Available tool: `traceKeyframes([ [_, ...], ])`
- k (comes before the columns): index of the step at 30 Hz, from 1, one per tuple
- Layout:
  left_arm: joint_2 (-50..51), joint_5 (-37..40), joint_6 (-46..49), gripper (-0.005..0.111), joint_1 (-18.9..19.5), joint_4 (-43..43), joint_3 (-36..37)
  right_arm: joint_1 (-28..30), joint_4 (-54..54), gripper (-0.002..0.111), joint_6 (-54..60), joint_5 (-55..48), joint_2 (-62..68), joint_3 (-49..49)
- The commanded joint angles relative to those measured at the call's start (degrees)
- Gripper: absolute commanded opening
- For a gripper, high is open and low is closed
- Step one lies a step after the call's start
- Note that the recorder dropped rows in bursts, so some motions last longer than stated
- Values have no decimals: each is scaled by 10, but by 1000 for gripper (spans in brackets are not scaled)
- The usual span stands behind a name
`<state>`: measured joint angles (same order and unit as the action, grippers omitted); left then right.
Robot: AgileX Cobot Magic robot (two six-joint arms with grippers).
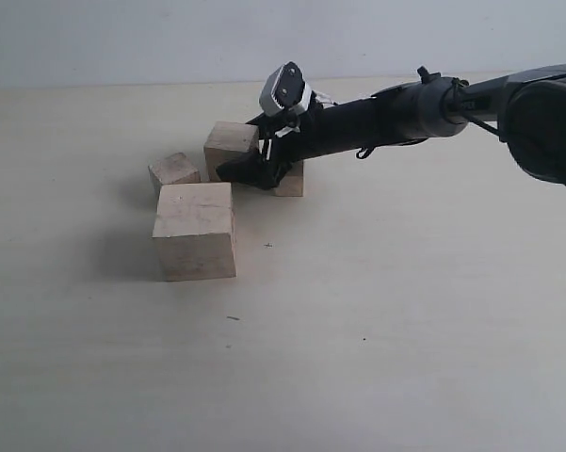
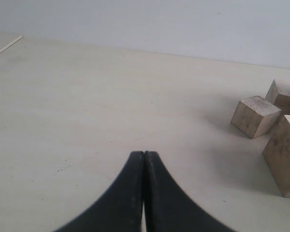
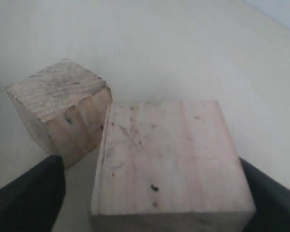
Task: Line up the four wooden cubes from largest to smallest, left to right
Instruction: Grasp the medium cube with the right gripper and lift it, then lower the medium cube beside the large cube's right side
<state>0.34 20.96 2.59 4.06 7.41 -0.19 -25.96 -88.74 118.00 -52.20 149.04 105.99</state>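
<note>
Largest cube at 6 o'clock of the clump; right gripper spread astride second cube, left gripper pinched empty; nothing looks lined up yet.

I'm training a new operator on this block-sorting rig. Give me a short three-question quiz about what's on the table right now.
1. True or false: the left gripper is shut and empty.
2. Fill in: in the exterior view, the front cube is the ___ of the four.
3. The right gripper is: A) over bare table; B) open, one finger on each side of another cube; C) lifting a cube into the air.
Key: 1 true; 2 largest; 3 B.
</note>
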Motion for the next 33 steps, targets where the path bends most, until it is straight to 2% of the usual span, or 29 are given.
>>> traceKeyframes([
  [1,-3,-5,-1,0,-3,0,2,0,-4,53,-32,-1,-19,3],
  [5,-3,-5,-1,0,-3,0,2,0,18,12,-98,-1,-56,3],
  [6,-3,-5,-1,0,-3,0,2,0,36,3,-108,-1,-66,3],
  [7,-3,-5,-1,0,-3,0,2,0,67,0,-123,-1,-80,3],
  [12,-3,-5,-1,0,-3,0,2,0,302,0,-231,-10,-153,3],
  [15,-3,-5,-1,0,-3,0,2,1,390,0,-277,-77,-195,3],
  [20,-3,-5,-1,0,-3,0,2,1,396,0,-277,-166,-263,-2],
  [26,-3,-5,-1,0,-3,0,2,1,397,0,-279,-178,-328,-91],
  [29,-3,-5,-1,0,-3,0,2,0,375,0,-240,-153,-332,-162],
  [33,-3,-5,-1,0,-3,0,2,0,305,0,-112,-109,-332,-253],
])
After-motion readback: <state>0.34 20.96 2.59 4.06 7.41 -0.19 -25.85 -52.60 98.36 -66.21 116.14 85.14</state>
